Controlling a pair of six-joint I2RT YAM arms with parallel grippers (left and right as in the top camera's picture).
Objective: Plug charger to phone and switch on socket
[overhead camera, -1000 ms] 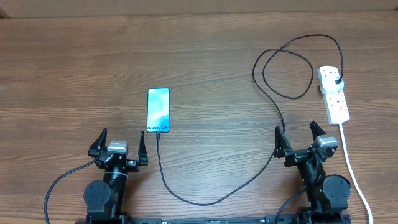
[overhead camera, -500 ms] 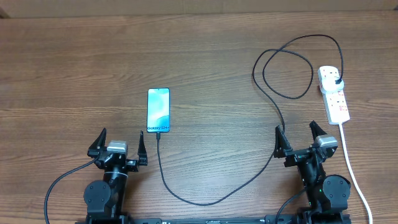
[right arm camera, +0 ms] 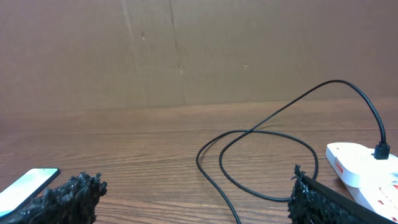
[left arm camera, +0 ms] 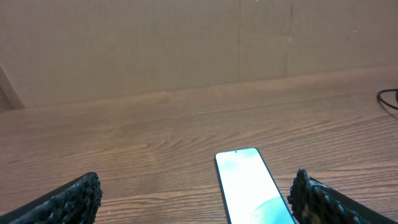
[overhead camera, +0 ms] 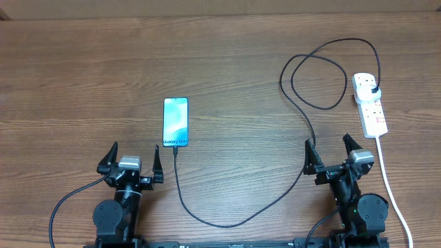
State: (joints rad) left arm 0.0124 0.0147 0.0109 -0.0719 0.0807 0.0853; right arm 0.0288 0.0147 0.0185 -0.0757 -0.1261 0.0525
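The phone (overhead camera: 176,122) lies flat left of centre, screen lit, and also shows in the left wrist view (left arm camera: 252,185). The black charger cable (overhead camera: 303,110) runs from the phone's near end in a low curve, loops at the back right and ends in a black plug (overhead camera: 373,89) seated in the white socket strip (overhead camera: 370,105). The connector tip sits at the phone's near edge. The cable loop (right arm camera: 261,162) and strip (right arm camera: 364,165) show in the right wrist view. My left gripper (overhead camera: 131,160) is open and empty, just in front of the phone. My right gripper (overhead camera: 332,153) is open and empty, near the cable.
The socket's thick white cord (overhead camera: 391,189) runs along the right side toward the table's front edge. A brown board wall (right arm camera: 186,50) stands behind the table. Both arm bases sit at the front edge.
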